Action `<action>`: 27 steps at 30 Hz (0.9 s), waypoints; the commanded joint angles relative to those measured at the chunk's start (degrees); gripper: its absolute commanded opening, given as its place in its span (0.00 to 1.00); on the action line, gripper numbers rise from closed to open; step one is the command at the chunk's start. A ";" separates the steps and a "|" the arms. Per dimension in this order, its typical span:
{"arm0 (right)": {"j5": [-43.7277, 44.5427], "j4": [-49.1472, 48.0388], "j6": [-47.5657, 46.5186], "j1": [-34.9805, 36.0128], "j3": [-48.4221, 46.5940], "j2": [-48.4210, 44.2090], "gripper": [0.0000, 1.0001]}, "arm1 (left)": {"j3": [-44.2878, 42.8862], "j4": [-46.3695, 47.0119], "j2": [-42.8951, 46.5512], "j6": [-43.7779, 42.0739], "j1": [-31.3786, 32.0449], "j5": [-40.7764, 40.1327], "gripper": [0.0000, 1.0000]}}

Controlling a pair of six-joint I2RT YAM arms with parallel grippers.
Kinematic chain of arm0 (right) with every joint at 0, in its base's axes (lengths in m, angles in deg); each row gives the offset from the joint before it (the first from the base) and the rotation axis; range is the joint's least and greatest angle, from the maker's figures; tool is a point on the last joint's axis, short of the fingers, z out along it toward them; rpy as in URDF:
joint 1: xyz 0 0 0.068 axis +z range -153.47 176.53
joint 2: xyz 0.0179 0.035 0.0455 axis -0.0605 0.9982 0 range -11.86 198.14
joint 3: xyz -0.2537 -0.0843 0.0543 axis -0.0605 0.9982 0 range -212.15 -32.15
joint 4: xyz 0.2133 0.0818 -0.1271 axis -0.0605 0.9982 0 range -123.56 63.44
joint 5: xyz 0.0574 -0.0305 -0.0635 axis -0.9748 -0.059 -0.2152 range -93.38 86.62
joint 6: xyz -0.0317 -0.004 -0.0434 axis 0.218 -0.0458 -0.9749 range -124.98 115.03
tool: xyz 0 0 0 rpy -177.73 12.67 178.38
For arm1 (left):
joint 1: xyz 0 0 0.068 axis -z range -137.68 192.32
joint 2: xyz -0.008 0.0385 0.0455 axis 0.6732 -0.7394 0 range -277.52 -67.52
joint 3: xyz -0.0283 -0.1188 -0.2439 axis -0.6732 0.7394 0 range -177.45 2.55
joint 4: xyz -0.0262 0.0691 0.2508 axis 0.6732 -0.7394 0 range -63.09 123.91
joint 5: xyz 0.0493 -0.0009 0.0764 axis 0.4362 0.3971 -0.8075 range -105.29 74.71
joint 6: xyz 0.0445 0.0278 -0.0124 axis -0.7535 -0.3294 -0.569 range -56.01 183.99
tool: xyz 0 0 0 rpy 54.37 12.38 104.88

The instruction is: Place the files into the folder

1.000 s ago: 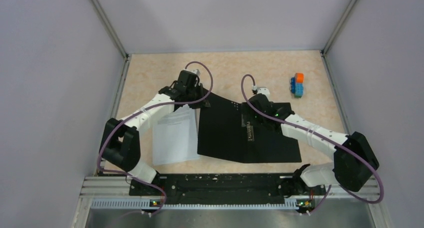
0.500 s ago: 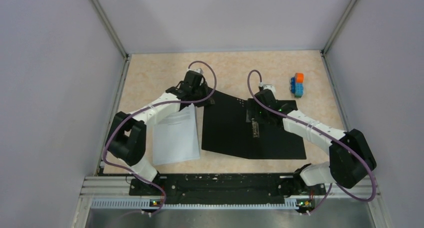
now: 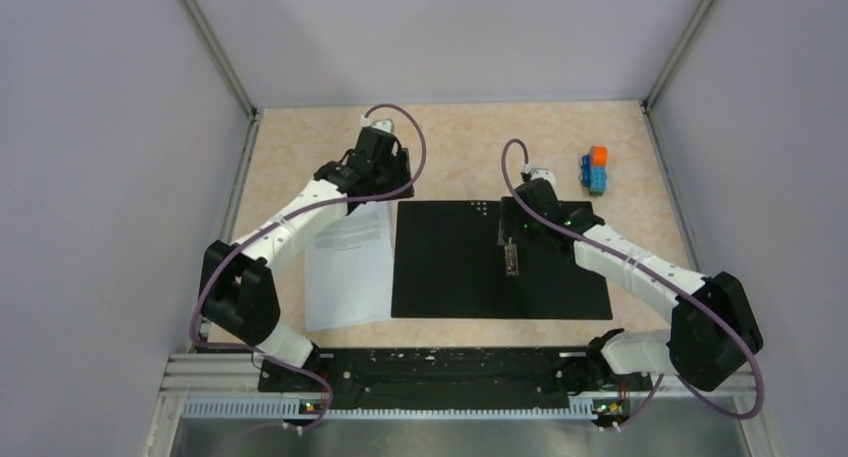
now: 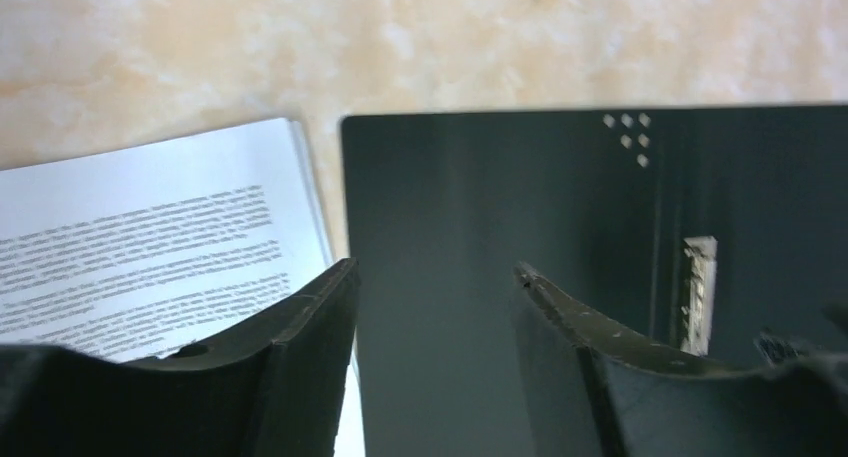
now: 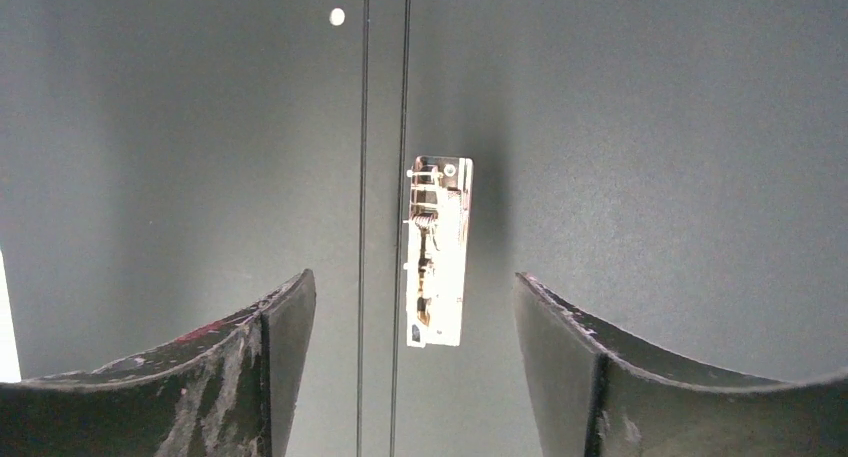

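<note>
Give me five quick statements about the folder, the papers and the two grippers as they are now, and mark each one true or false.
1. The folder lies open with its black inside facing up. True.
2. The files are inside the folder. False: the stack lies on the table beside the folder's left edge.
3. The right gripper is open above the metal clip. True.
4. The left gripper is shut on a sheet. False: it is open with nothing between its fingers, over the folder's far left corner.
5. The toy block stack sits on the folder. False: it stands on the table, apart from the folder, toward the far right.
</note>
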 commanded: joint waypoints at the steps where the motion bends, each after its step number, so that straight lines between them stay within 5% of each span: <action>1: -0.79 0.14 0.87 -0.55 1.21 -2.29 0.68 | 1.12 0.86 0.98 2.26 3.74 6.54 0.57; 8: -0.41 0.48 2.24 1.17 3.80 -1.05 0.46 | 10.72 7.98 -2.37 13.54 9.64 5.37 0.24; 18: 1.45 0.87 5.23 5.97 5.03 1.72 0.29 | 19.80 9.72 -3.16 20.23 11.35 -0.52 0.01; 27: 2.30 0.51 6.54 7.51 6.58 3.47 0.21 | 21.93 9.68 -6.06 23.06 11.33 -3.52 0.00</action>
